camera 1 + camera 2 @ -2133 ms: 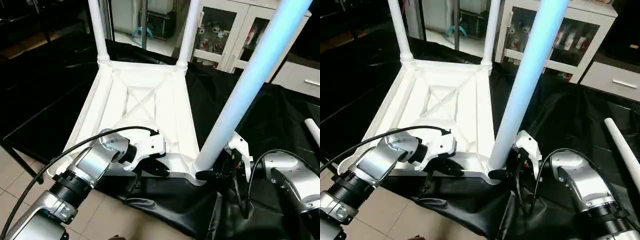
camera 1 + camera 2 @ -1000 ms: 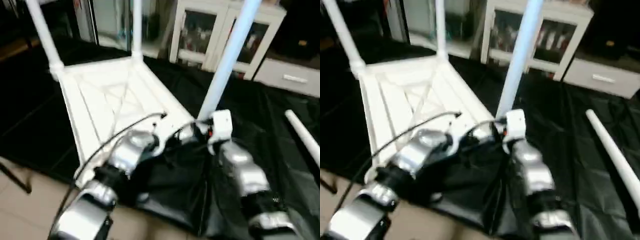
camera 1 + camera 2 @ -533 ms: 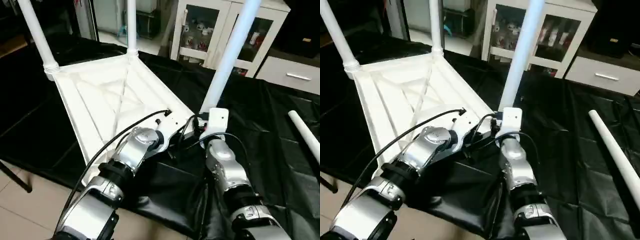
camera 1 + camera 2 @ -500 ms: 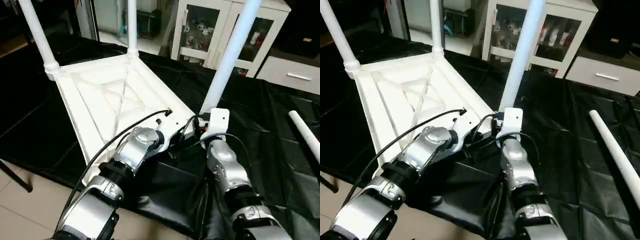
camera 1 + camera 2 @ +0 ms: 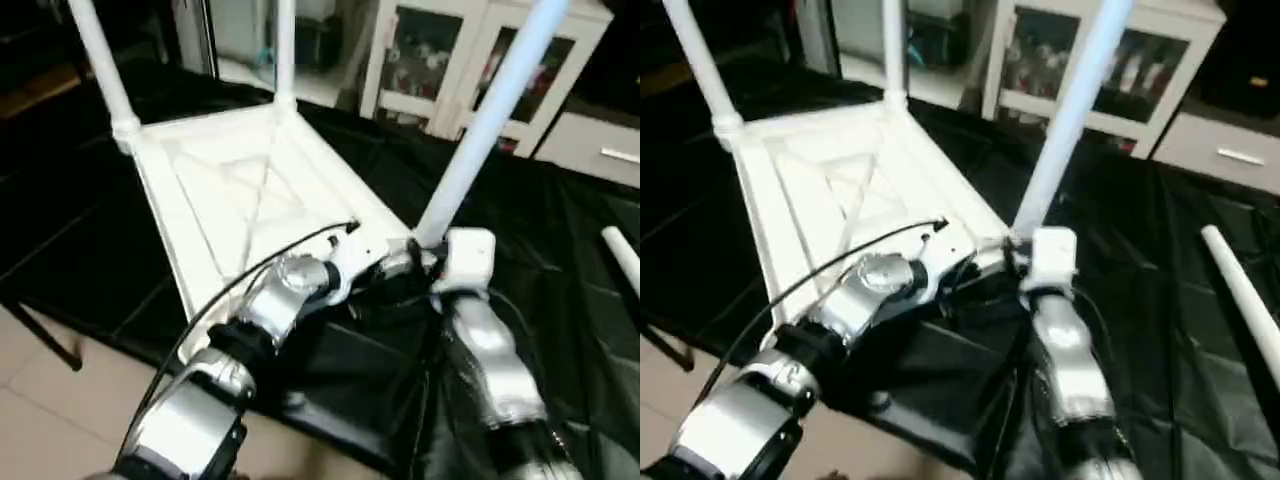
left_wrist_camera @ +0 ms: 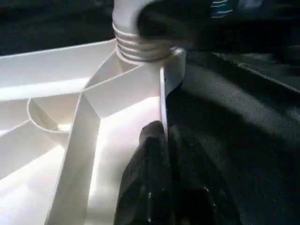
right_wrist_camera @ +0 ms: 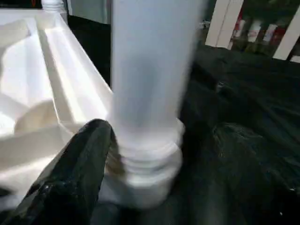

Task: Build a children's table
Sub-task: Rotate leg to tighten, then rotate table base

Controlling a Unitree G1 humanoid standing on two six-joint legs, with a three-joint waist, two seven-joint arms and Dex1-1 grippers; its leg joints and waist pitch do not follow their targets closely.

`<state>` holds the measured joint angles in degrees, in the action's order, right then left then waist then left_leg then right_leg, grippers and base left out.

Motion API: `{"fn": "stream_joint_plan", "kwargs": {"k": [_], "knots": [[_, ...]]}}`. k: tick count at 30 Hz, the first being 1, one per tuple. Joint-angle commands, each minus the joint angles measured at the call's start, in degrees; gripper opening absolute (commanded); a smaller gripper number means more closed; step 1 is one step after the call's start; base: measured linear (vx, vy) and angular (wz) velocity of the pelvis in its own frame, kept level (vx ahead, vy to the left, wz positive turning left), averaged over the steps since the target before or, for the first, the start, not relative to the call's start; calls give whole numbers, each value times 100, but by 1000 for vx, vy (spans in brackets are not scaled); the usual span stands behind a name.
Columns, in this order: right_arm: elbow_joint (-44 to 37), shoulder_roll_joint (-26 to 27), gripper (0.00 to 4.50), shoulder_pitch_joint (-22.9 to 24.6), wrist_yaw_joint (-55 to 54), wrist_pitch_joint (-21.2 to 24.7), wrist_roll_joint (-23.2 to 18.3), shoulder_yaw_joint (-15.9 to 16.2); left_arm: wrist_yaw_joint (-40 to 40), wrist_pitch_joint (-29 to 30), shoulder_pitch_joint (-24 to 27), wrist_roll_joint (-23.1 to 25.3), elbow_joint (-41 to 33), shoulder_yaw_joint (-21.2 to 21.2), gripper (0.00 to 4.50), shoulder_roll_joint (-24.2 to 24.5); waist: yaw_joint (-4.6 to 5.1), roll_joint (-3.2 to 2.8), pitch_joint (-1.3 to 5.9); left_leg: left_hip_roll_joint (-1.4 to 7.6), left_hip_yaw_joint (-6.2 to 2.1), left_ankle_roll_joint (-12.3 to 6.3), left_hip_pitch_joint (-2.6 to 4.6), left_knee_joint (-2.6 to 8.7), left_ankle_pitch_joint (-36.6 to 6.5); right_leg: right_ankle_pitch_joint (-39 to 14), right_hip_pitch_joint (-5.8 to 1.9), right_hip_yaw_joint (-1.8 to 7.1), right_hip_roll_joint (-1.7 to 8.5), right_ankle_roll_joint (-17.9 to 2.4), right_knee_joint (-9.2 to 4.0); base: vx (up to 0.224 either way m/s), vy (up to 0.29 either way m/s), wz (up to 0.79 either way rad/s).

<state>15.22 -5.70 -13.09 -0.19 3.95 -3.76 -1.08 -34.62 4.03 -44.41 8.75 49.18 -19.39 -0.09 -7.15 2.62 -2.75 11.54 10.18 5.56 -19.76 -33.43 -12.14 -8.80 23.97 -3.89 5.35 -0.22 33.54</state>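
The children's table's white tabletop (image 5: 230,190) lies underside up on black cloth, its X ribs showing. Three white legs stand in corner sockets: two at the far corners (image 5: 100,60) (image 5: 285,50) and one at the near right corner (image 5: 490,110). A fourth leg (image 5: 1240,290) lies loose on the cloth at the right. My left gripper (image 6: 161,136) is shut on the tabletop's thin rim wall just beside the near leg's threaded collar (image 6: 140,47). My right gripper (image 5: 422,252) sits at the base of that near leg (image 7: 150,84), close against its collar.
Black cloth (image 5: 560,230) covers the work surface and hangs over its near edge. Tiled floor (image 5: 50,400) shows at the lower left. A white cabinet with glass doors (image 5: 440,60) stands behind. A black cable (image 5: 250,280) arcs over my left forearm.
The tabletop has turned on the cloth. My left gripper stays clamped on the rim, and my right gripper stays at the near leg's base.
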Motion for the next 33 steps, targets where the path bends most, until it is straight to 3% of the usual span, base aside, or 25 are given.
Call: {"fn": "stream_joint_plan", "kwargs": {"k": [1,3,6,7,8,9,10,12,13,14,17,19,21,22,23,24,25,26,27,28,29,32,33], "knots": [[-478,-101,369,246,275,95,-73,60,128,-426,-113,-103,-76,205,0,-87,31,48,336,102,-17,-320,-30,443,-1030,-1412,-350,228,270,-748,-367,0,0,0],[-872,-180,369,489,606,72,-203,201,199,-526,-150,-49,3,182,0,-67,35,53,338,109,-23,-340,-36,434,-1070,-1449,-340,227,275,-702,-383,0,0,0],[-1285,-221,369,715,834,164,-343,280,324,-737,-232,-127,111,305,0,-85,67,29,341,111,-42,-385,-76,434,-934,-1318,-353,220,278,-775,-354,0,0,0],[-1368,-204,369,760,897,204,-436,277,287,-756,-244,-239,58,406,0,-87,68,23,343,111,-32,-411,-58,417,-879,-1211,-338,224,276,-828,-351,0,0,0],[-1426,-188,374,781,949,271,-523,265,193,-700,-238,-373,-15,504,27,-90,69,25,345,116,-34,-430,-63,414,-839,-1134,-339,226,276,-858,-343,0,0,0],[-1469,-176,376,798,988,321,-588,256,122,-658,-234,-474,-71,578,44,-92,62,14,348,110,-28,-464,-62,401,-757,-982,-343,226,277,-946,-322,0,0,0],[-1588,-197,376,798,1139,472,-707,277,-212,-303,-123,-887,-566,855,54,-14,47,-13,377,131,-37,-474,-56,387,-596,-661,-354,228,294,-1114,-266,0,0,0],[-1668,-229,376,737,1270,582,-782,286,-432,55,59,-1156,-1235,1015,54,144,68,34,380,140,-25,-553,-62,360,-368,-83,-349,215,261,-1376,-187,0,0,0],[-1693,-247,376,681,1332,647,-828,285,-492,249,166,-1333,-1663,1139,59,234,77,22,371,147,-15,-588,-61,359,-349,35,-361,216,274,-1498,-154,0,0,0],[-1727,-266,376,633,1398,720,-875,279,-543,488,256,-1533,-2053,1275,59,330,89,61,360,137,-12,-632,-84,356,-357,-3,-367,214,272,-1507,-165,0,0,0],[-1746,-356,376,507,1592,896,-954,276,-786,1011,475,-1976,-2954,1536,91,703,123,25,329,138,7,-568,-71,371,-582,-551,-355,230,280,-1398,-197,0,0,0],[-1736,-458,376,445,1735,906,-939,319,-902,1295,614,-2194,-3406,1729,108,990,142,7,319,133,17,-407,-51,379,-743,-926,-325,233,253,-1207,-225,0,0,0],[-1757,-700,376,362,2104,1027,-984,426,-1565,1572,1022,-2067,-3937,1810,124,2023,178,-6,310,126,11,-301,-67,406,-733,-1087,-324,235,222,-1021,-234,0,0,0],[-1779,-804,376,340,2294,1141,-1056,461,-1914,1643,1278,-1862,-4153,1785,132,2582,220,-23,328,136,-38,-242,-91,425,-707,-1096,-367,233,234,-891,-193,0,0,0],[-1782,-904,376,323,2461,1184,-1077,504,-2266,1856,1567,-1747,-4343,1791,139,3123,251,-15,309,129,-19,-214,-98,429,-695,-1116,-343,239,198,-833,-209,0,0,0],[-1783,-962,376,312,2567,1229,-1097,520,-2449,2073,1799,-1732,-4543,1820,139,3470,269,-55,311,124,-6,-161,-25,413,-705,-1085,-288,249,188,-836,-204,0,0,0],[-1791,-1023,376,307,2687,1309,-1140,540,-2576,2339,2018,-1768,-4733,1913,168,3776,277,-24,322,128,7,-118,-10,400,-636,-925,-285,252,183,-924,-173,0,0,0],[-1791,-1027,376,306,2694,1312,-1142,542,-2579,2357,2030,-1773,-4745,1919,168,3794,268,-40,308,128,6,-131,-9,407,-627,-897,-271,254,178,-966,-169,0,0,0],[-1799,-1079,376,299,2805,1363,-1168,563,-2619,2618,2208,-1841,-4926,2003,176,4046,233,-81,324,133,17,-89,45,392,-629,-776,-244,252,182,-1085,-149,0,0,0],[-1852,-1199,376,323,3062,1470,-1256,629,-2610,2973,2528,-1882,-5126,2224,177,4535,200,-43,301,138,29,-96,44,399,-687,-713,-228,250,169,-1176,-140,0,0,0],[-1858,-1215,376,326,3092,1477,-1262,639,-2603,3015,2561,-1888,-5143,2248,182,4588,198,-49,300,139,22,-88,25,407,-766,-734,-246,249,174,-1184,-128,0,0,0],[-1923,-1345,376,377,3318,1505,-1297,728,-2550,3154,2859,-1876,-5190,2397,207,5056,182,-26,267,128,18,-28,28,432,-1036,-1065,-235,252,170,-1101,-175,0,0,0],[-1933,-1380,376,403,3376,1492,-1295,757,-2590,3145,2989,-1789,-5138,2424,215,5215,168,-11,243,127,2,28,16,453,-1297,-1429,-234,258,187,-973,-217,0,0,0]]}}
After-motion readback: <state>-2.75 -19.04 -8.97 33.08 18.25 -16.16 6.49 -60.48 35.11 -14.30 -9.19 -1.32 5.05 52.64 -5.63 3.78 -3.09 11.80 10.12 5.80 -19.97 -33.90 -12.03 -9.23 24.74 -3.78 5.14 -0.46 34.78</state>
